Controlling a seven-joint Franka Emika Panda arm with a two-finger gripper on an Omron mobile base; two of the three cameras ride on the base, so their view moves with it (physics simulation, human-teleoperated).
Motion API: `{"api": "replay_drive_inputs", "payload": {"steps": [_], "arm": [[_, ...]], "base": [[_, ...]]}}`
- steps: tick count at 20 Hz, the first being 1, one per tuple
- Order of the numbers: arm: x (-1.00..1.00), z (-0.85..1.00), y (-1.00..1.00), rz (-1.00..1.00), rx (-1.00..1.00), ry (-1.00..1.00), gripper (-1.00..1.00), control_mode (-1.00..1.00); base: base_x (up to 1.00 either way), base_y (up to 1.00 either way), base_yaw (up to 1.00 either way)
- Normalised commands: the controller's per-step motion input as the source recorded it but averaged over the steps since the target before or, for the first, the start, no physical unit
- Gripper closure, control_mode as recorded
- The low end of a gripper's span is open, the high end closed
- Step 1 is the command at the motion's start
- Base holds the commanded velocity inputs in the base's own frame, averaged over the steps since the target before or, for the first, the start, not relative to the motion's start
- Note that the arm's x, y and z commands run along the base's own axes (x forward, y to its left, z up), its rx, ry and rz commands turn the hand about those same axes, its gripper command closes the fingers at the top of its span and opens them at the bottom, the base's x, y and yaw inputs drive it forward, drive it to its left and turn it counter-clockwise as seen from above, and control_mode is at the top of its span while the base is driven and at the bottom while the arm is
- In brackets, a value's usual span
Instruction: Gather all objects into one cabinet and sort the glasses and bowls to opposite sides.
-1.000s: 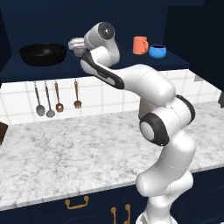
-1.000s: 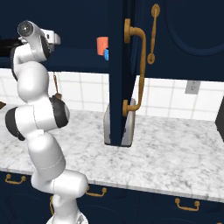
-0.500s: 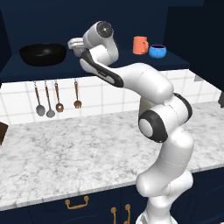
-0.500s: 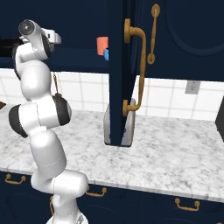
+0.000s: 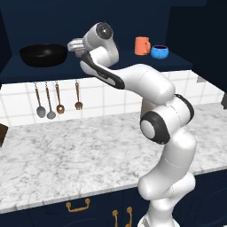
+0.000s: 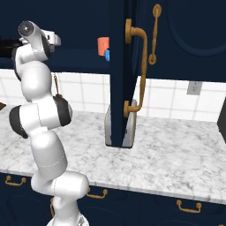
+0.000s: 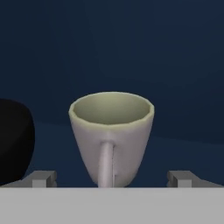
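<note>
In the hand view the grey-beige cup (image 7: pixel 111 135) stands upright on the navy shelf, handle toward me, between my two spread fingertips (image 7: pixel 41 178). My gripper (image 7: pixel 113 178) is open around it and no pad touches it. The wide black bowl (image 7: pixel 13 140) sits just left of the cup. From the left base view, the gripper (image 5: pixel 74 44) reaches into the cabinet (image 5: pixel 111 62) beside the black bowl (image 5: pixel 44 54). The orange cup (image 5: pixel 142 45) and the blue bowl (image 5: pixel 159 52) stand together at the shelf's right end. The cabinet's open door partly hides the orange cup (image 6: pixel 103 46).
The open navy cabinet door (image 6: pixel 126 70) with a brass handle (image 6: pixel 140 66) hangs to the right of the arm. A silver toaster (image 6: pixel 119 128) stands on the marble counter (image 5: pixel 66 155) behind it. Copper-handled spoons (image 5: pixel 57 99) hang on the tiled wall below the shelf.
</note>
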Motion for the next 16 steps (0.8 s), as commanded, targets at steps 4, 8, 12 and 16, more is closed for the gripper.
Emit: {"api": "replay_drive_inputs", "payload": {"steps": [4, 8, 12, 16], "arm": [[0.10, -0.01, 0.00, 0.00, 0.00, 0.00, -1.00, -1.00], [0.05, 0.00, 0.00, 0.00, 0.00, 0.00, -1.00, -1.00], [0.00, 0.00, 0.00, 0.00, 0.00, 0.01, 1.00, -1.00], [0.00, 0.00, 0.00, 0.00, 0.00, 0.00, 1.00, -1.00]], "base": [[0.00, 0.00, 0.00], [0.00, 0.00, 0.00], [0.00, 0.00, 0.00], [0.00, 0.00, 0.00]]}}
